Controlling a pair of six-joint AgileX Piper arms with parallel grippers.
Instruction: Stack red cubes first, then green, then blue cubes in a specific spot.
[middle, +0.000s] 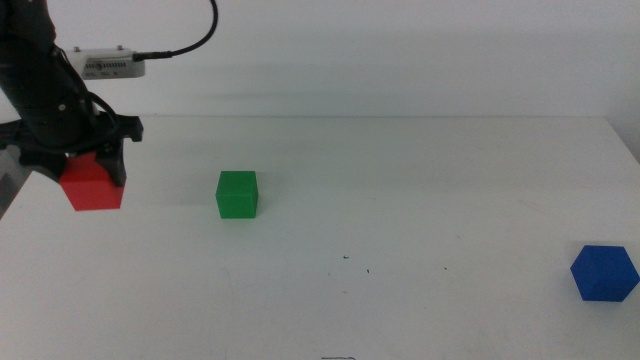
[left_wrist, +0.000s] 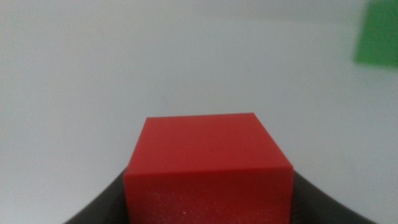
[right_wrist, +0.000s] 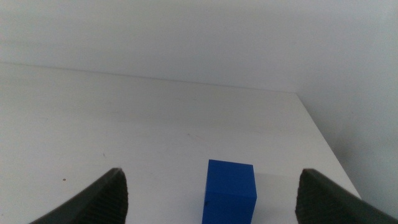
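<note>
Left gripper (middle: 92, 168) clamped on red cube (middle: 92, 185), cube seated between its fingers, far left; green cube (middle: 237, 194) just beside; carry level to the specks, lower flat, then release; right gripper (right_wrist: 211, 198) wide open, empty, blue cube (right_wrist: 230, 191) ahead between its fingers.

Left arm (middle: 45, 95): black, bulky links, matte finish. Left gripper (middle: 92, 165): dark jaws, angular black housing. Small white box-shaped module (middle: 112, 62) mounted near wrist, faint dark markings along its side; black cable (middle: 190, 40) curves from it. Right gripper (right_wrist: 214, 199): two dark, rounded, matte jaws.
</note>
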